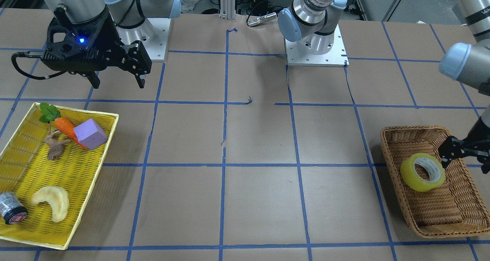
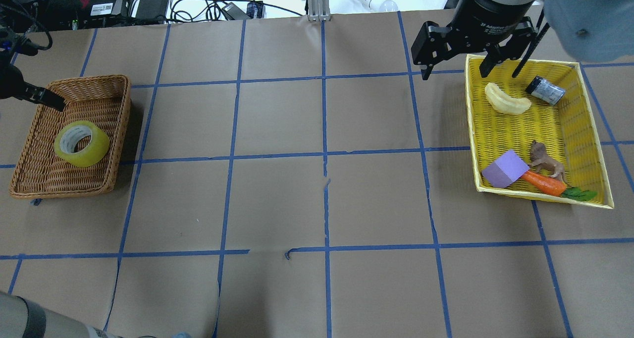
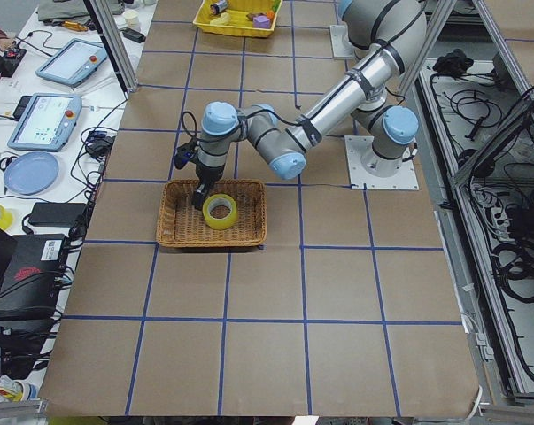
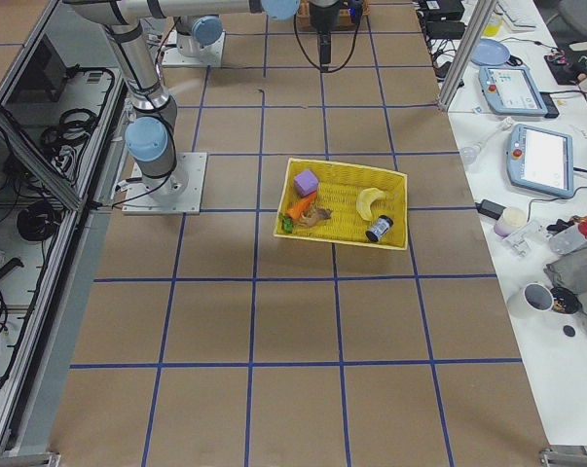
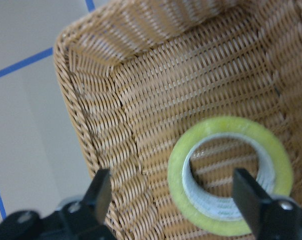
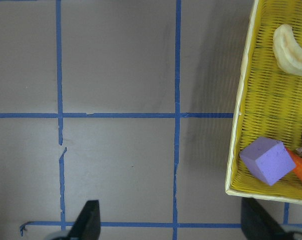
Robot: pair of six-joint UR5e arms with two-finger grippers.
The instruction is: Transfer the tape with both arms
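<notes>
The tape (image 1: 411, 175) is a yellow translucent roll with a grey-white core. It lies loose in a wicker basket (image 1: 413, 129) and also shows in the overhead view (image 2: 97, 147) and the left wrist view (image 5: 226, 128). My left gripper (image 1: 453, 154) hangs open high above the basket and the roll, not touching it. In the left wrist view the left gripper (image 5: 173, 200) has the roll between its spread fingers, nearer the right one. My right gripper (image 1: 118, 81) is open and empty, hovering high near the yellow tray (image 1: 76, 169).
The yellow tray (image 2: 545, 130) holds a purple block (image 2: 504, 168), a carrot (image 2: 542, 182), a small brown animal figure (image 2: 544, 161), a pale banana-shaped piece (image 2: 505, 101) and a dark cylinder (image 2: 545, 89). Blue tape lines grid the brown table.
</notes>
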